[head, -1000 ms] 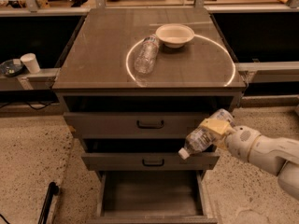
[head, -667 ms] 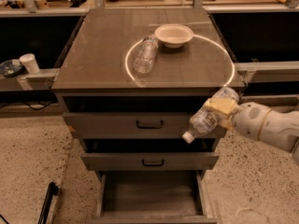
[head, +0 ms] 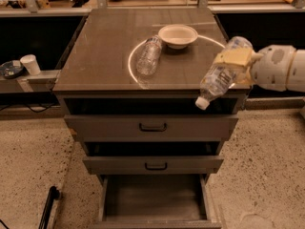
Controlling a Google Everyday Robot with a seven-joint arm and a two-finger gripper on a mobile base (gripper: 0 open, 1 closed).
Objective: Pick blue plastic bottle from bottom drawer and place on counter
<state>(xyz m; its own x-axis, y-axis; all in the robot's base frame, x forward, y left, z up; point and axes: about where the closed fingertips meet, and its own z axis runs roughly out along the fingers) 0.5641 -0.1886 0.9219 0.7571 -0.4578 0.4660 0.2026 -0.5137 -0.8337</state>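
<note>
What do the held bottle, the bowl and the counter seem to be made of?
The blue plastic bottle, held by the gripper at the right edge of the counter: clear ribbed plastic, see-through; bowl: matte off-white, perhaps paper; the counter: glossy, reflects a light ring, material unclear.

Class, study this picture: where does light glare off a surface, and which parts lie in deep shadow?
Camera view: a bright ring-shaped reflection glares on the glossy counter; the gaps above the two upper drawers are nearly black; the open bottom drawer is dim inside; the gripper, at the counter's right front edge, holds the well-lit blue plastic bottle.
</note>
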